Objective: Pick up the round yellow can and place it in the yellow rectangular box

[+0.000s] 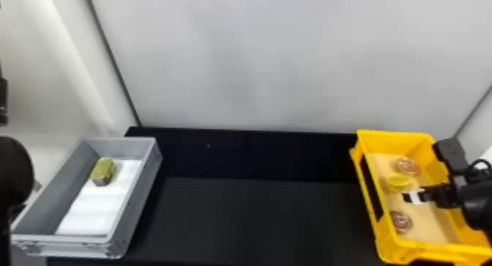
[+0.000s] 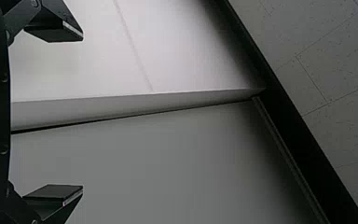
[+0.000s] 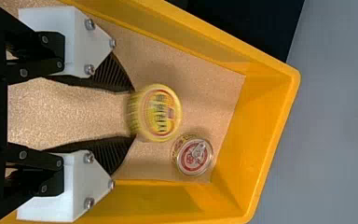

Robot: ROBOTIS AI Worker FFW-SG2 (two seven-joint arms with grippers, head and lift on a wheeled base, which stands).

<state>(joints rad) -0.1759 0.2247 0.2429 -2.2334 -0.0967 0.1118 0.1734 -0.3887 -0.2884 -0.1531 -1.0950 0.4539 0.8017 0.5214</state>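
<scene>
Well, the round yellow can with the printed lid is inside the yellow rectangular plastic box, over its tan bottom mat, lid facing up. Its side looks smeared in the right wrist view, so whether it rests on the mat or sits a little above it I can't tell. Two cans with red-and-white round lids share the box, one toward the far end, the other toward the near end, the yellow one between them. The right gripper is down in the box beside the yellow can; its black ribbed fingers stand apart, tips at either side of the can's edge, though contact is unclear. The left gripper faces a pale wall, its two flat black fingers spread wide. Across the black table, on the robot's left, a grey plastic box holds an olive-yellow block-shaped tin, partly over a white liner.
</scene>
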